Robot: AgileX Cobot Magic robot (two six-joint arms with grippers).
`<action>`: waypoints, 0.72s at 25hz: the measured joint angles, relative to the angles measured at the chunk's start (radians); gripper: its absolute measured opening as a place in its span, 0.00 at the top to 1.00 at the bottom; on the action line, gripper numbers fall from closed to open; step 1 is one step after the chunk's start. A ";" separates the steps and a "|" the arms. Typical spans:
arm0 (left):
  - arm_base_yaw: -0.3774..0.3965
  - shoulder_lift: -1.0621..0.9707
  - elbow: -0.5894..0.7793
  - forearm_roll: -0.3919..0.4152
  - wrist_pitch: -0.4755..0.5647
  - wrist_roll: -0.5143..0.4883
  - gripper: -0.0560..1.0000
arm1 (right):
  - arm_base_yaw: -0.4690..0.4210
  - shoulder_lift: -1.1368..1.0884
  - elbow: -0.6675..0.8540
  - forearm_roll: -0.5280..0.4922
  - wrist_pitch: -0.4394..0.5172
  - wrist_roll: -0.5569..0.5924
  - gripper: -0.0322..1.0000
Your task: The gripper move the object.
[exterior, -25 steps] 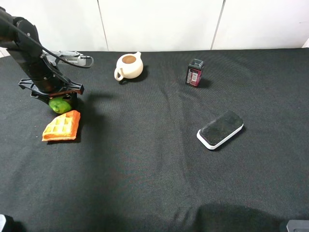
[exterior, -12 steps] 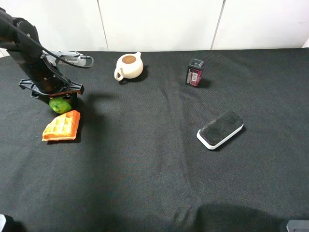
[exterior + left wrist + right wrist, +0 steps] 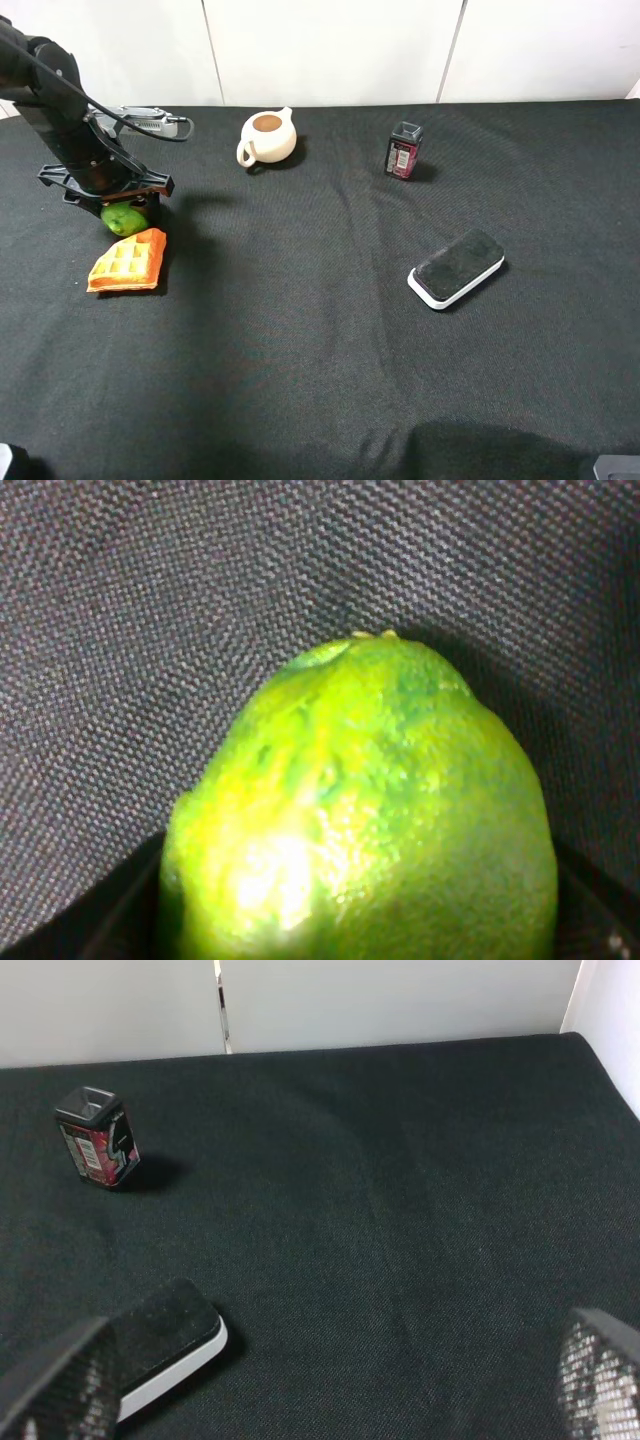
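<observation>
**Surface** (image 3: 300,360): black woven cloth, lightly creased, carrying every item below.

**Right gripper** (image 3: 330,1385): at the near right edge; dark mesh-patterned fingertips (image 3: 60,1380); jaws spread wide with nothing between them, above bare cloth.

**Flat rectangular block, black felt top on a white base** (image 3: 456,268): right of the middle; lying at a slant; well apart from the other items.

**Orange waffle piece with square grid pockets** (image 3: 127,261): flat on the left side; its far corner is just beside the lime, contact not discernible; it is the only thing crowding the lime, on the near side.

**Round glossy bright-green lime** (image 3: 124,218): left side of the surface, down at the cloth, between the waffle piece and the arm; in the left wrist view it fills most of the frame, with dark jaw parts at both flanks.

**Small dark square jar with a red label** (image 3: 404,150): upright; far side, right of the middle; standing clear.

**Cream round teapot, lidless, brown inside** (image 3: 267,136): upright; far side, left of the middle; well apart from the lime.

**White wall panels** (image 3: 330,50): behind the surface.

**Left arm** (image 3: 55,95): black, jointed; enters from the far left corner and bends steeply down; a grey box-shaped part with a black cable (image 3: 150,122) juts toward the teapot.

**Left gripper** (image 3: 118,200): pointing down over the lime; jaws straddle the fruit; whether clenched or released cannot be told.
</observation>
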 joint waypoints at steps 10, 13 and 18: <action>0.000 0.000 0.000 -0.002 0.004 0.000 0.20 | 0.000 0.000 0.000 0.000 0.000 0.000 0.33; 0.000 0.000 0.000 -0.002 0.004 0.000 0.19 | 0.000 0.000 0.000 0.000 0.000 0.000 0.33; 0.000 -0.002 0.000 -0.007 0.007 0.000 0.19 | 0.000 0.000 0.000 0.000 0.000 0.000 0.33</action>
